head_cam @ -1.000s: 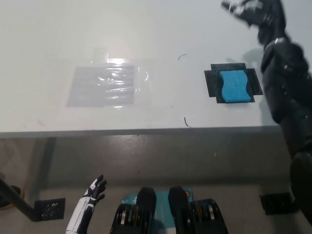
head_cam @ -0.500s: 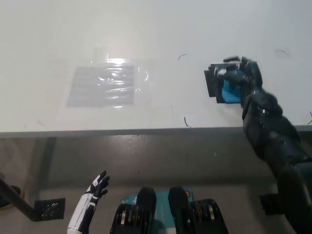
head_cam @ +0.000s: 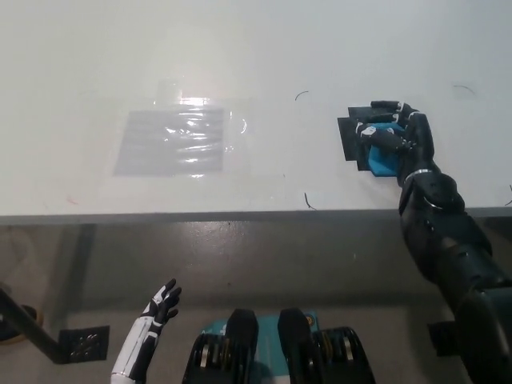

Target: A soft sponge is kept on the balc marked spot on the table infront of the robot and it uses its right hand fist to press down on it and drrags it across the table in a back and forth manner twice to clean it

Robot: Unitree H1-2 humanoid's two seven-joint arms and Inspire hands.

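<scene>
A blue sponge [head_cam: 381, 158] lies on a black marked spot [head_cam: 350, 138] at the right of the white table [head_cam: 256, 48]. My black right hand [head_cam: 398, 136] rests on top of the sponge with its fingers curled over it, covering most of its upper part. My white left hand [head_cam: 158, 306] hangs below the table's front edge at the lower left, fingers spread and holding nothing.
A clear plastic sheet [head_cam: 178, 141] is taped flat on the table left of centre. Small dark pen marks [head_cam: 307, 200] dot the surface near the front edge. A black bracket [head_cam: 80, 342] sits on the floor at lower left.
My right hand came down from the far right corner onto the sponge and has curled its fingers over it. The left hand stayed put.
</scene>
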